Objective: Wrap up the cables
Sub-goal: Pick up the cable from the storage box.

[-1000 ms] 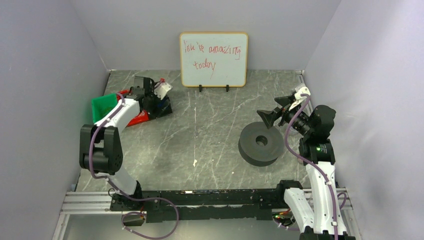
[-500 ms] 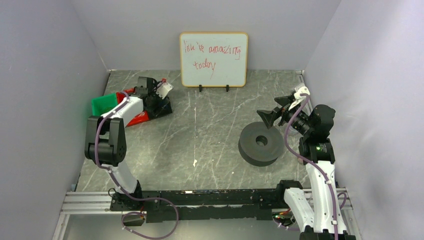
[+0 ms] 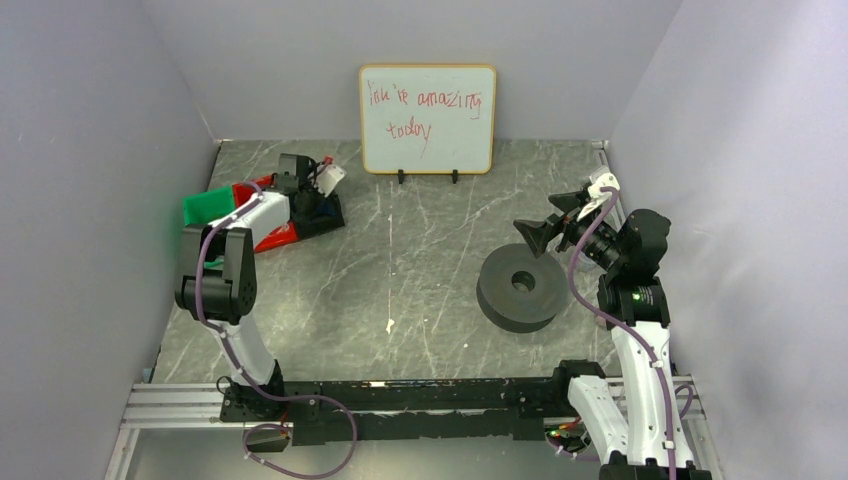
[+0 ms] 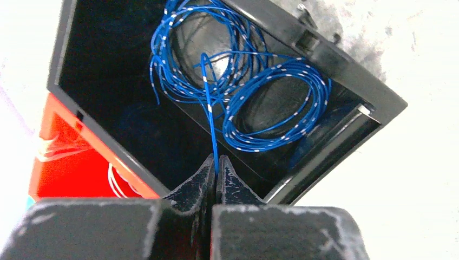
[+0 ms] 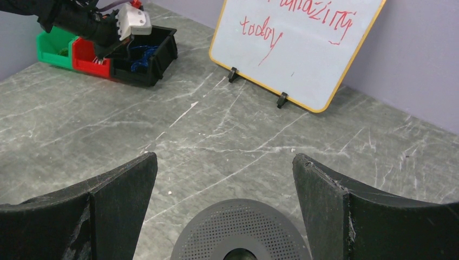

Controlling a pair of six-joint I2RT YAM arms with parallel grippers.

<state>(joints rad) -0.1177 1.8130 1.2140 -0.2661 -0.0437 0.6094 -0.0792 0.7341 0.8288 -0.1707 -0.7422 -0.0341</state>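
Thin blue cables lie in loose coils inside a black bin. My left gripper hangs over that bin, shut on one upright strand of the cable pinched between its fingertips. In the top view the left gripper reaches into the black bin at the back left. My right gripper stands open with nothing between its fingers, just above a grey perforated spool. The right wrist view shows the spool below the right gripper.
A red bin and a green bin sit beside the black one. A whiteboard stands at the back wall. A small white speck lies on the marbled table between the arms.
My left gripper has closed from wide open onto a cable strand in the black bin, and its elbow has swung up and forward. The right arm has not moved.
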